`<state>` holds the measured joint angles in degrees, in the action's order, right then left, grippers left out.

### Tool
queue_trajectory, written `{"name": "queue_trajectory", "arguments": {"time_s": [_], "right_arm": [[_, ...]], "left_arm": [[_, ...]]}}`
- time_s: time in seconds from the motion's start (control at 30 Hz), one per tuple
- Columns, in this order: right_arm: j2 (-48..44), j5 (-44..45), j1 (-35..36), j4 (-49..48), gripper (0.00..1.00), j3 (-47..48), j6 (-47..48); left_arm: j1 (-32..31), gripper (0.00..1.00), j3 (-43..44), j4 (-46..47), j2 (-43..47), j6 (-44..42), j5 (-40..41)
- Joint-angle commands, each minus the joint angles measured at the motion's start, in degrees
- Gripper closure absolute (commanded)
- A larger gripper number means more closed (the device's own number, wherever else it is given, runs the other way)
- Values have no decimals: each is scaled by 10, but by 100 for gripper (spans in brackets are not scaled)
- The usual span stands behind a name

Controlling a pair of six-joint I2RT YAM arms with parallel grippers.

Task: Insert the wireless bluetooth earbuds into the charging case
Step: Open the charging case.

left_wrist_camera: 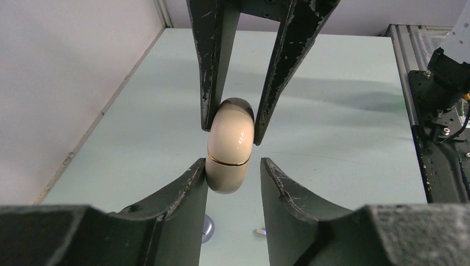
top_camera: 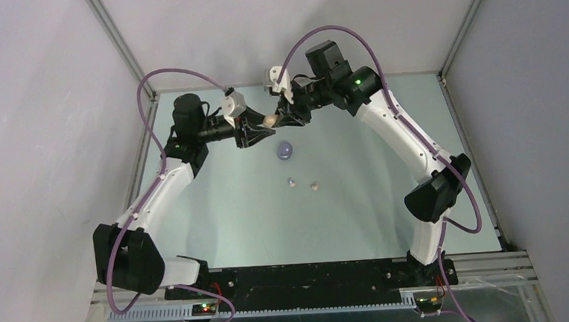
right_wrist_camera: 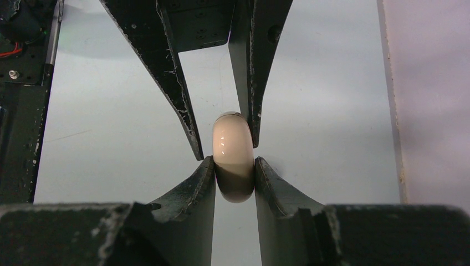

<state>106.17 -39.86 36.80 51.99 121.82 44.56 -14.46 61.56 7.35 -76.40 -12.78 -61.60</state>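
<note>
Right gripper clamps the cream case across its sides; left gripper sits part-open around the case, gapped on one side, probably for handover.

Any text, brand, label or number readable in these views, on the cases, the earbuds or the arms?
None can be read.
The cream case shows only a thin gold seam, no brand.
The purple case and the loose earbuds are too small to show any marking.
The arms show green lights, no legible labels.
</note>
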Motion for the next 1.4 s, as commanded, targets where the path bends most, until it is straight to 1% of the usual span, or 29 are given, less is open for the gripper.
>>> {"name": "queue_trajectory", "arguments": {"time_s": [0.0, 0.27, 0.33, 0.37, 0.43, 0.47, 0.5, 0.53, 0.63, 0.67, 0.77, 0.8, 0.97, 1.07, 1.37], "right_arm": [[-18, 0, 4, -12, 83, 5, -11], [-15, -3, 6, -11, 82, 3, -17], [-16, -3, 6, -11, 82, 3, -17], [-15, -3, 7, -11, 82, 3, -17], [-15, -3, 8, -11, 81, 3, -17], [-15, -2, 8, -11, 79, 3, -17], [-15, -1, 8, -11, 78, 3, -18], [-14, 4, 8, -12, 75, 3, -20], [-12, 30, 6, -28, 65, 3, -43], [-12, 36, 4, -33, 62, 5, -51], [-1, 49, -3, -50, 56, 19, -86], [1, 48, -8, -48, 56, 33, -91], [27, 39, -26, -42, 54, 83, -141], [32, 39, -35, -51, 54, 90, -158], [30, 42, -41, -62, 53, 98, -165]], "left_arm": [[-2, 56, 13, 3, 3, -21, 2], [-3, 64, 12, 23, -2, 1, -3], [-2, 68, 12, 27, -4, 4, -5], [-3, 73, 12, 30, -5, 5, -7], [-2, 84, 12, 37, -8, 11, -10], [-2, 94, 12, 38, -9, 13, -15], [-2, 97, 12, 43, -10, 14, -16], [-2, 99, 10, 45, -11, 15, -19], [0, 100, 6, 72, -18, 32, -29], [1, 100, 1, 86, -23, 54, -37], [4, 100, -14, 175, -39, 113, -50], [5, 100, -18, 187, -39, 134, -51], [6, 100, -15, 202, -46, 141, -55], [6, 100, -15, 202, -47, 141, -56], [6, 100, -14, 195, -52, 138, -51]]}}
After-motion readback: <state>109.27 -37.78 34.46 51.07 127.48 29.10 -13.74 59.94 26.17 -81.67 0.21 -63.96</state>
